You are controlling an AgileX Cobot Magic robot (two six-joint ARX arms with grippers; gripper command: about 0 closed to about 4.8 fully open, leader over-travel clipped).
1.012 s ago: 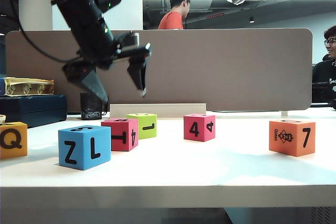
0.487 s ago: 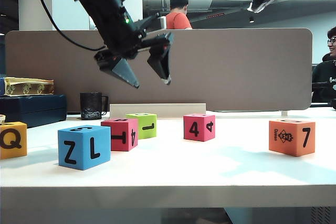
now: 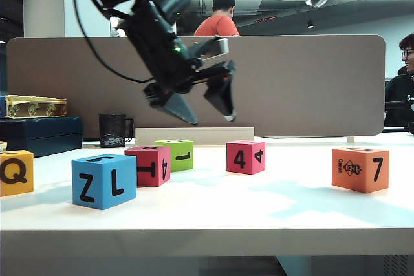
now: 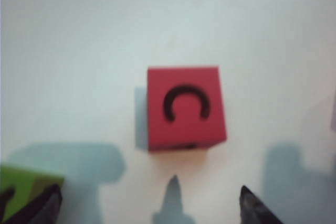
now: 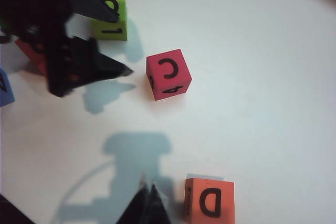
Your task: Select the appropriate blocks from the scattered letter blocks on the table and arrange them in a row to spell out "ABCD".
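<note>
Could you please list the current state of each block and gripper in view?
Left gripper: open, empty, in the air above the table.
Right gripper: shut, empty.
Pink-red block: on the table, C up.
Orange block: D up.
Red block: untouched.
Blue block: untouched.

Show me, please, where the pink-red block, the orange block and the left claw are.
pink-red block (image 4: 186, 107), left wrist view, top face with C.
orange block (image 3: 359, 169), exterior view, front face.
left claw (image 3: 210, 119), exterior view, between the open fingertips.
</note>
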